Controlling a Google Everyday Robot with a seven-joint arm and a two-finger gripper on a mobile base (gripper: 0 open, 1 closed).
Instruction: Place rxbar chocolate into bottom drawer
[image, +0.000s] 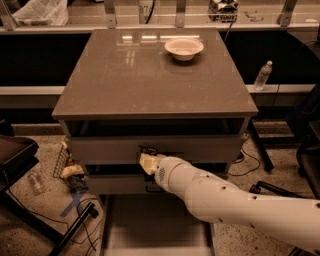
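My gripper (146, 161) is at the front of the cabinet, level with the gap between the middle drawer and the one below it, left of centre. Its pale fingers are shut on the rxbar chocolate (147, 149), a small dark bar that sticks up just above the fingertips, in front of the middle drawer face. The white arm reaches in from the lower right. The bottom drawer (150, 227) stands pulled out below the gripper, showing a pale bare floor; the arm covers its right part.
A white bowl (184, 48) sits on the brown cabinet top (125, 80). A water bottle (263, 75) stands at the back right. On the floor to the left are a dark cart (15, 155), a wire rack with wrappers (67, 167), a bottle (35, 182) and cables.
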